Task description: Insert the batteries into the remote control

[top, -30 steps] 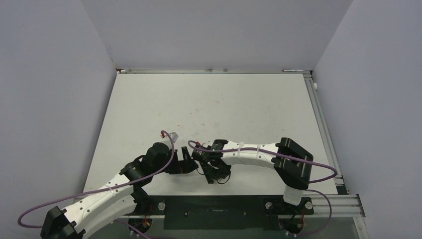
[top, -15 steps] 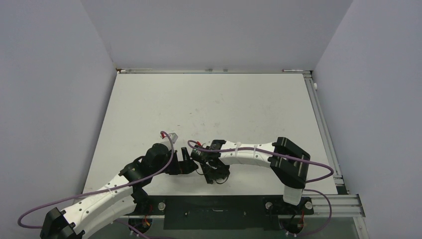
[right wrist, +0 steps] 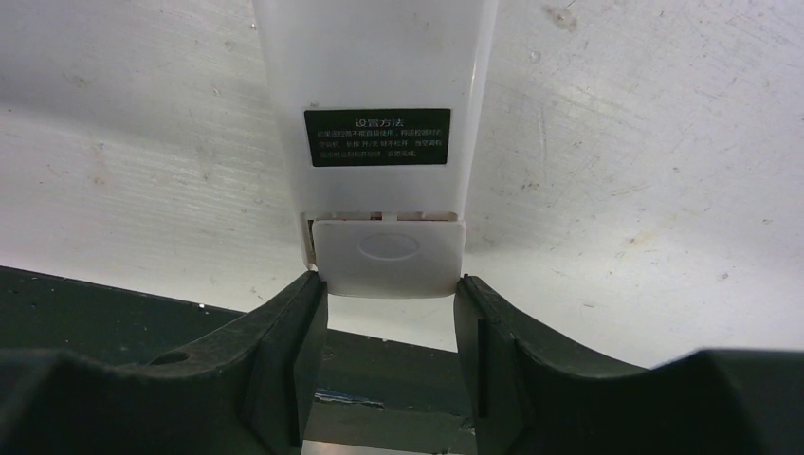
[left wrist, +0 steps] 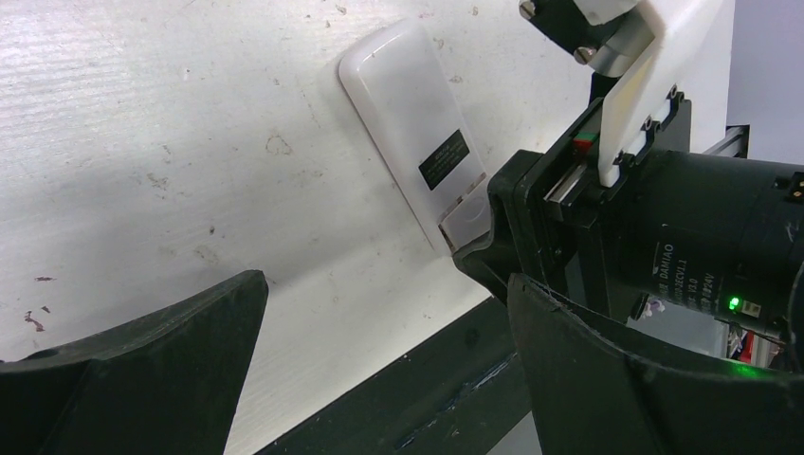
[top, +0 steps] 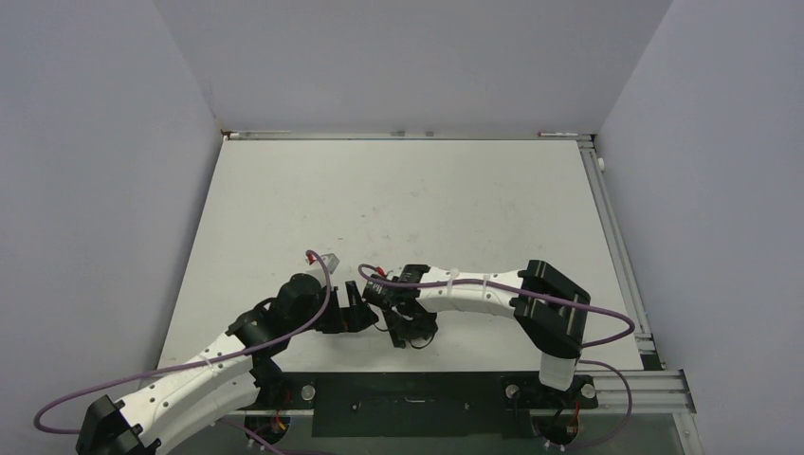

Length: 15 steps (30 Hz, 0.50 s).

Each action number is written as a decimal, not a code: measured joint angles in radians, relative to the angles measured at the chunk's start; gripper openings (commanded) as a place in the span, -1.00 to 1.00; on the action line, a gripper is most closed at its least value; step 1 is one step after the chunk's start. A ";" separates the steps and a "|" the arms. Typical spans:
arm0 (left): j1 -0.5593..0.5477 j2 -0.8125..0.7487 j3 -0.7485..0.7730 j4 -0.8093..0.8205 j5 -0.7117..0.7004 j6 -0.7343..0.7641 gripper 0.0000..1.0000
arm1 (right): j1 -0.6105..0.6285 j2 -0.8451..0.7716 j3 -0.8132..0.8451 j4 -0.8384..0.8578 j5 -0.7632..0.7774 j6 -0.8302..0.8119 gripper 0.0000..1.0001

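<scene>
Two arms are seen bolted at the near edge of the bench (top: 427, 190), along a dark rail (top: 408, 403), both bent inward so that the end effectors sit close together just beyond that edge. Left end effector (left wrist: 387, 284) is held released, fingers spread wide with nothing between them, low over bare bench and aimed at the right one. Right end effector (right wrist: 389, 284) is set at the near end of the remote control (right wrist: 379, 76), half closed, its two fingertips (right wrist: 308, 284) pressed against the near corners of the small white battery cover (right wrist: 389, 256); the cover is gripped by its sides. A thin gap is shown between cover and remote body, the contents too dim to tell. Remote control is laid flat on the bench, plain white back up, long axis running away from the right end effector, near end close to the bench edge. Black label (right wrist: 377, 137) with white print is seen on the back just beyond the cover. Farther out only scuffed white bench is shown.
</scene>
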 measured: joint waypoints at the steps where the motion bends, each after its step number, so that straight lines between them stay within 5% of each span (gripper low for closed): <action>1: 0.000 0.000 0.000 0.000 0.000 0.000 0.92 | -0.002 0.000 0.000 0.000 0.000 0.000 -0.60; 15: 0.000 0.016 0.000 0.000 0.002 0.000 0.92 | -0.026 0.000 0.000 -0.014 0.017 -0.042 -0.60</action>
